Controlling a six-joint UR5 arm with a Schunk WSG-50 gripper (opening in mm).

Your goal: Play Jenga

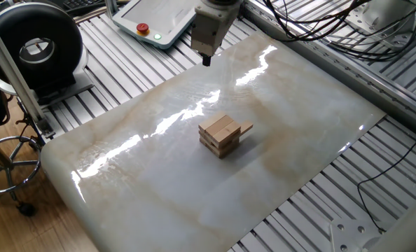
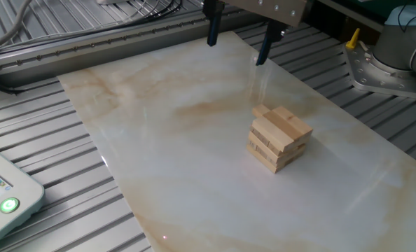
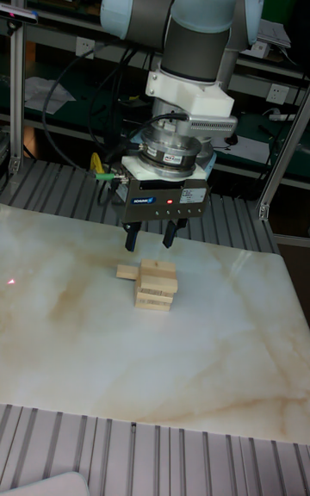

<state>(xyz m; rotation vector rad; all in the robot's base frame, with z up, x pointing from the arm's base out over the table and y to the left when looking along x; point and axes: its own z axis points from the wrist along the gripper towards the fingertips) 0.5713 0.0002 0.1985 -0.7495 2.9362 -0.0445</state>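
Marble tabletop point(image 1: 124, 175): tan Jenga tower point(image 1: 220, 135), crosswise layers, 1 block point(image 1: 244, 129) protruding.

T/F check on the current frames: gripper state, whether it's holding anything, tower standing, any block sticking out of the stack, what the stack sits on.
1. The gripper is open and holds nothing. True: its two fingers stand apart with only air between them.
2. The gripper is touching the tower. False: it hangs above the marble-look tabletop, behind the tower and clear of it.
3. The tower has toppled. False: it stands upright in crosswise layers.
4. One block sticks out sideways from the stack. True: its end shows past the tower's side in all three views.
5. The tower sits on the ribbed metal frame. False: it sits on the tabletop, near its middle.
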